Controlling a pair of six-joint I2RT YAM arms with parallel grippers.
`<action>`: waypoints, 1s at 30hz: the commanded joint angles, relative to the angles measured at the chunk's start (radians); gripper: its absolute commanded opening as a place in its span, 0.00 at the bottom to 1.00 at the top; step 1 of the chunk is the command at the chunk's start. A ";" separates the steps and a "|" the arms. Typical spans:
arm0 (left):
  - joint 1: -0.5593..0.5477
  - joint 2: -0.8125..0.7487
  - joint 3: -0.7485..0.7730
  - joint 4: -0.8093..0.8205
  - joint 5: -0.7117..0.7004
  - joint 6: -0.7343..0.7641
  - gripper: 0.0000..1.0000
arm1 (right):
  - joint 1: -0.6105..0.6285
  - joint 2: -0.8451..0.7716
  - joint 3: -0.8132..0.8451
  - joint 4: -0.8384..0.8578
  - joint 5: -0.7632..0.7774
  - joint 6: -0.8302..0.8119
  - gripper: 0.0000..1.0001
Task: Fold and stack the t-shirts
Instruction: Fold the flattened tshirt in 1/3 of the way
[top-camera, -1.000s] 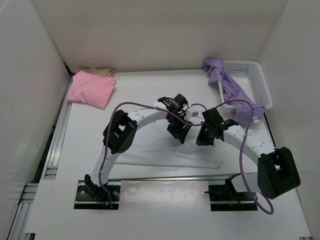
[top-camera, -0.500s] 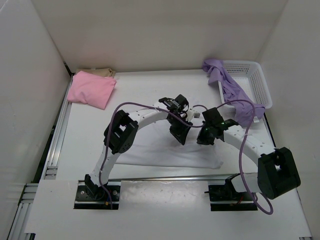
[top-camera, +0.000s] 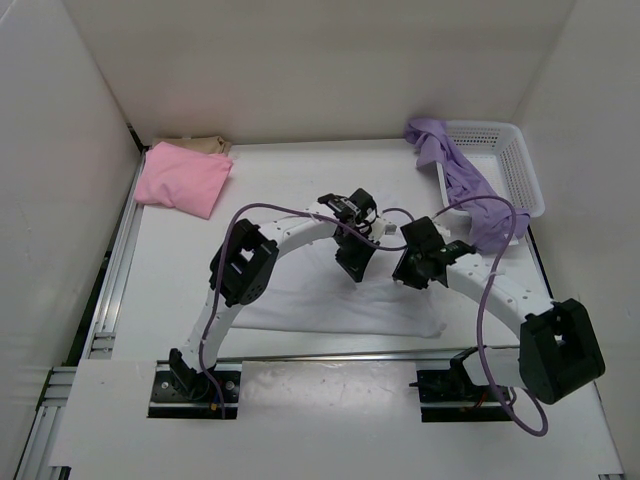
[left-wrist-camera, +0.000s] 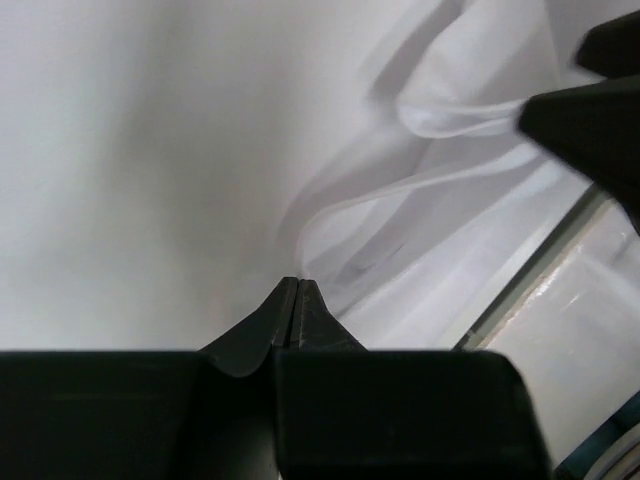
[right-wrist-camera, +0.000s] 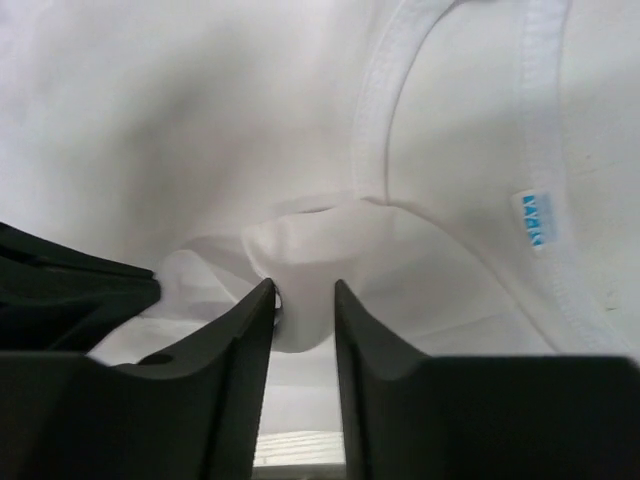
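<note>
My left gripper (left-wrist-camera: 297, 287) pinches a thin fold of the soft white t-shirt (right-wrist-camera: 200, 120), while my right gripper (right-wrist-camera: 303, 292) stands parted astride a pucker.

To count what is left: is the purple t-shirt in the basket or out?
Half in, half out: the purple t-shirt drapes unfolded over the white mesh basket's rim, part inside, part hanging outside.

Soft, even overhead light is filling the top view, leaving only faint shadows around the flat white cloth t-shirt (top-camera: 330, 308). In the wrist views that shirt is washing out almost to glare, and in the left one its folds are going blurry.
</note>
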 joint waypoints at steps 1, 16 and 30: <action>0.005 -0.062 -0.002 -0.020 -0.049 0.008 0.11 | -0.018 -0.040 -0.024 -0.009 0.086 0.016 0.39; 0.005 -0.022 0.006 -0.057 -0.083 0.008 0.11 | -0.171 0.095 -0.008 0.140 -0.168 -0.278 0.44; -0.004 -0.015 0.050 -0.066 -0.197 0.008 0.28 | -0.180 0.118 0.001 0.088 -0.085 -0.139 0.05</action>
